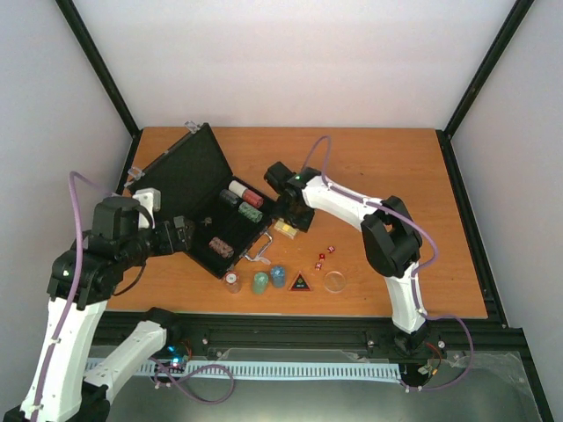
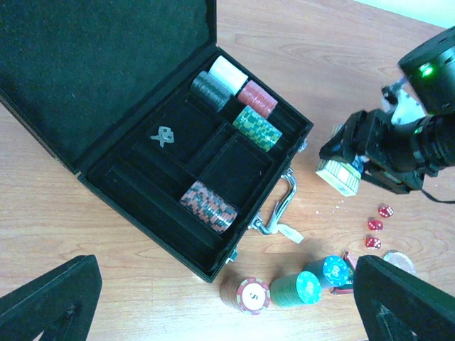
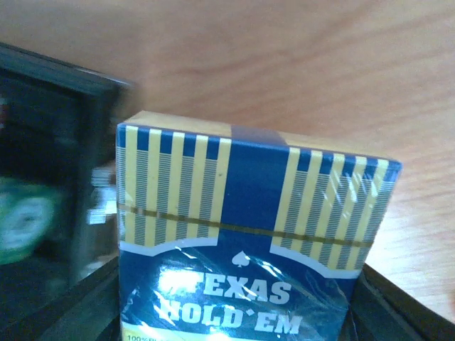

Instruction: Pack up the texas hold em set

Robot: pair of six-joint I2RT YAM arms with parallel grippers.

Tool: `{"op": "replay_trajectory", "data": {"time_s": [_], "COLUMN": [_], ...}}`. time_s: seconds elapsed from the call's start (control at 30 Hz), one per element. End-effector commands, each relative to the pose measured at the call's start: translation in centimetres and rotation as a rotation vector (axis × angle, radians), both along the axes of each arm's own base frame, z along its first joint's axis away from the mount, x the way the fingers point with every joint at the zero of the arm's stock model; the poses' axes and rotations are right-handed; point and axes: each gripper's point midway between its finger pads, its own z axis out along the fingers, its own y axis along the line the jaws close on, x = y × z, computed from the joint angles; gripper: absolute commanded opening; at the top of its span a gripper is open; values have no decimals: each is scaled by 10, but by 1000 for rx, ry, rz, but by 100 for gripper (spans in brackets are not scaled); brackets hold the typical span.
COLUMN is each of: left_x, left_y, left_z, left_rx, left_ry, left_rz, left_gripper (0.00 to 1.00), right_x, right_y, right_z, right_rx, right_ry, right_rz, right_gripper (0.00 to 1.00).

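At the near edge of the table (image 1: 396, 176), three loose chip stacks sat in a row: a red-and-white stack (image 2: 252, 295), a green stack (image 2: 297, 290) and a blue stack (image 2: 333, 271). The black triangle (image 1: 300, 282) lay just to their right, with the clear disc (image 1: 334, 281) beside it. Three red dice (image 2: 375, 226) lay a little farther back.

The left claw (image 1: 182, 234) hung over the near left side of the case (image 1: 180, 171). Its fingers (image 2: 57, 302) were wide apart and held nothing.

The case lay open, with its lid tipped back to the left and its handle (image 2: 281, 206) pointing at the loose chips. A red-and-black stack (image 2: 207, 206) lay on its side in a near slot. Small keys (image 2: 163, 135) sat in a middle slot.

Just right of the handle, the right claw (image 2: 341, 167) was clamped on the deck (image 3: 249, 241) — a blue box with yellow stripes that said TEXAS HOLD'EM. I could not tell if the deck touched the table.

At the far end of the case lay four more stacks: a checked green stack (image 2: 257, 128), a red stack (image 2: 257, 97), a black stack (image 2: 211, 91) and a white stack (image 2: 229, 71).
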Motion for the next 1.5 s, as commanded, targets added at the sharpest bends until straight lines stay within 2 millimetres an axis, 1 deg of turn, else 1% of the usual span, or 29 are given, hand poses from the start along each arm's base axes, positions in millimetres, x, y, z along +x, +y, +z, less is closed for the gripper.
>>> {"op": "replay_trajectory", "data": {"time_s": [0.0,0.13,0.3,0.33,0.37,0.53,0.6,0.7,0.77,0.87,1.03,1.13,1.33,1.47], "left_x": [0,0,-3,-4,-5,-9,-10,-12,-13,-14,-15,-16,-20,-24], "left_y": [3,3,9,10,11,12,13,15,16,16,13,13,16,17], "left_z": [20,25,31,32,32,32,31,30,29,28,27,26,24,23], "left_rx": [18,10,13,14,13,2,5,18,24,25,17,16,37,40], "left_ry": [-56,-69,-90,-93,-95,-90,-88,-82,-78,-74,-70,-67,-56,-52], "left_rz": [-6,1,30,35,38,46,47,52,52,48,37,32,29,30], "left_gripper": [100,100,100,100,100,100,100,100,100,100,100,100,100,100], "right_x": [21,34,45,48,50,50,50,50,49,46,41,41,42,39], "right_y": [29,61,107,117,126,164,181,199,207,220,242,250,266,273], "right_z": [56,67,68,71,68,64,67,72,73,68,52,45,41,29], "right_rx": [121,170,225,249,264,368,415,468,493,537,592,601,647,660], "right_ry": [-103,-124,-128,-139,-138,-143,-170,-208,-215,-207,-186,-189,-195,-173], "right_rz": [16,68,131,141,149,192,227,275,291,315,371,381,387,374], "right_gripper": [19,19,18,18,18,18,18,18,18,18,18,17,17,18]}}
